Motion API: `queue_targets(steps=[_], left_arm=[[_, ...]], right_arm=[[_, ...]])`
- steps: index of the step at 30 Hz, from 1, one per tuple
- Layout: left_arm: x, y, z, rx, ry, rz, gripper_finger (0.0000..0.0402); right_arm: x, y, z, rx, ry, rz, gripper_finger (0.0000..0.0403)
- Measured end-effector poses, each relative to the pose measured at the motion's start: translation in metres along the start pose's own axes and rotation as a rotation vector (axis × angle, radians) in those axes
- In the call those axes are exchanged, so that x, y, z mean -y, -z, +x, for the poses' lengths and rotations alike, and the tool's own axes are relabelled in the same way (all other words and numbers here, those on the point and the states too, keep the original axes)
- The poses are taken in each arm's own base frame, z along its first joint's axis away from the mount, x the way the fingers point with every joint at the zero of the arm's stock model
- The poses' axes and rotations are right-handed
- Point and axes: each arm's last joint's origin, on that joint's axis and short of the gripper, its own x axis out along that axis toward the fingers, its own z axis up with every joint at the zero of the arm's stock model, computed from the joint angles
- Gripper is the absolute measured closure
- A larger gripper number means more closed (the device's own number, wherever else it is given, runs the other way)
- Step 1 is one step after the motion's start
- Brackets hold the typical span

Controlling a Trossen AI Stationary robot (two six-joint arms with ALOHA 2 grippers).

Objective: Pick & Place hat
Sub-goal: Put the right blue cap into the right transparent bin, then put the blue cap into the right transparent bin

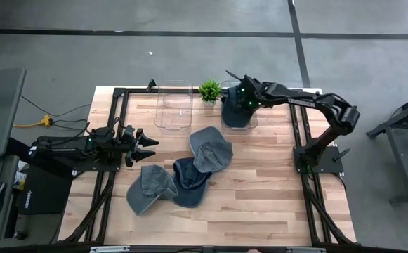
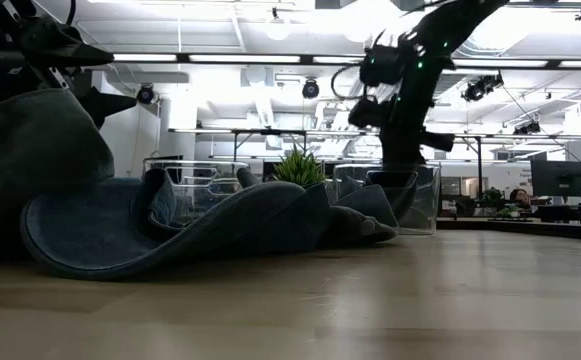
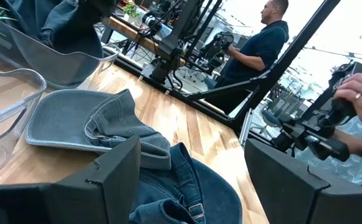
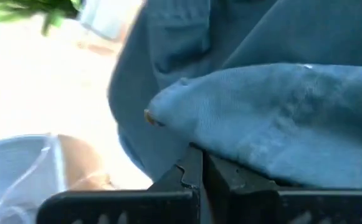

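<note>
Denim hats lie scattered on a wooden desk between two dark robot arms. The right gripper hangs over the right-hand clear bin at the far edge, its jaws pinched together on a fold of a blue denim hat. In the right wrist view the cloth drapes directly over the closed jaws, so the hat hangs from them, and the high view shows dark fabric filling that bin. The hat sits straight below the jaws, and the coming move looks like a sideways carry out of the bin, not a plain release downward.

Three more hats wait mid-desk: a grey one nearest the bins, a dark blue one touching it, and another grey one overlapping the blue one towards the near edge. The left gripper hovers at the left side, jaws spread wide and empty, pointing across the desk at this pile. It is the nearer arm to these hats. A second clear bin stands beside a small green plant. People show in the room beyond the desk.
</note>
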Motion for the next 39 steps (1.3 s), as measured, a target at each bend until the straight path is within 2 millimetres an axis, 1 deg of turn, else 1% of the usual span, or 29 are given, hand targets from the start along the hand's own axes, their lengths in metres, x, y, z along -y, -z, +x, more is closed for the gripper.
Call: queue_targets(steps=[6, 10, 12, 15, 20, 22, 24, 28, 30, 33, 36, 39], left_arm=[[0.000, 0.000, 0.000, -0.001, 0.000, 0.000, 0.0135], [0.000, 0.000, 0.000, 0.000, 0.000, 0.000, 0.0135], [0.000, 0.000, 0.000, 0.000, 0.000, 0.000, 0.0135], [0.000, 0.000, 0.000, 0.000, 0.000, 0.000, 0.0135], [0.000, 0.000, 0.000, 0.000, 0.000, 0.000, 0.0135], [0.000, 0.000, 0.000, 0.000, 0.000, 0.000, 0.0135], [0.000, 0.000, 0.000, 0.000, 0.000, 0.000, 0.0135], [0.000, 0.000, 0.000, 0.000, 0.000, 0.000, 0.0135], [0.000, 0.000, 0.000, 0.000, 0.000, 0.000, 0.0135], [0.000, 0.000, 0.000, 0.000, 0.000, 0.000, 0.0135], [0.000, 0.000, 0.000, 0.000, 0.000, 0.000, 0.0135], [0.000, 0.000, 0.000, -0.001, 0.000, 0.000, 0.0135]], right_arm=[[-0.004, 0.006, -0.032, 0.043, -0.063, -0.024, 0.0403], [-0.011, 0.016, -0.057, 0.058, -0.157, -0.107, 0.0403], [-0.017, 0.023, -0.070, 0.060, -0.224, -0.192, 0.0403], [-0.026, 0.038, -0.087, 0.061, -0.325, -0.375, 0.0403], [-0.042, 0.069, -0.107, 0.032, -0.449, -0.710, 0.0403], [-0.048, 0.082, -0.110, 0.013, -0.469, -0.800, 0.0403], [-0.054, 0.094, -0.113, -0.014, -0.486, -0.846, 0.0403], [-0.063, 0.120, -0.118, -0.078, -0.505, -0.905, 0.0403], [-0.066, 0.133, -0.120, -0.109, -0.495, -0.907, 0.0403], [-0.067, 0.155, -0.114, -0.175, -0.499, -0.846, 0.0403], [-0.065, 0.181, -0.100, -0.244, -0.516, -0.721, 0.0403], [-0.064, 0.206, -0.087, -0.266, -0.543, -0.607, 0.0403]])
